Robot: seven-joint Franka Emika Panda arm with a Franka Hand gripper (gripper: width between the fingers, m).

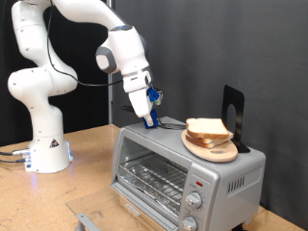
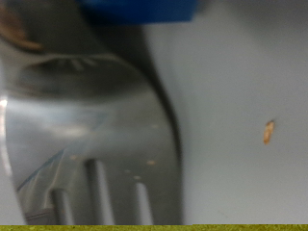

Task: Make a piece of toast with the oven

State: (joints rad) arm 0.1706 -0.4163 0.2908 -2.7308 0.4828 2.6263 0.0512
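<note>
The silver toaster oven (image 1: 183,173) stands on the wooden table in the exterior view's middle. Its wire rack (image 1: 154,175) shows in the front opening, with two knobs (image 1: 195,201) and a red mark on its right. Two alike slices of pale bread (image 1: 207,128) lie stacked on a round wooden plate (image 1: 214,150) on the oven's roof. My gripper (image 1: 149,117), with blue fingers, points down at the roof's back left edge, to the exterior view's left of the bread and apart from it. The wrist view is blurred: a blue fingertip (image 2: 144,10), shiny metal with slots (image 2: 87,144) and grey surface.
A black upright stand (image 1: 233,114) rises behind the plate on the oven roof. The arm's white base (image 1: 43,144) stands at the exterior view's left. A grey piece (image 1: 85,220) shows at the bottom edge in front of the oven. A small orange crumb (image 2: 269,131) lies on the grey surface.
</note>
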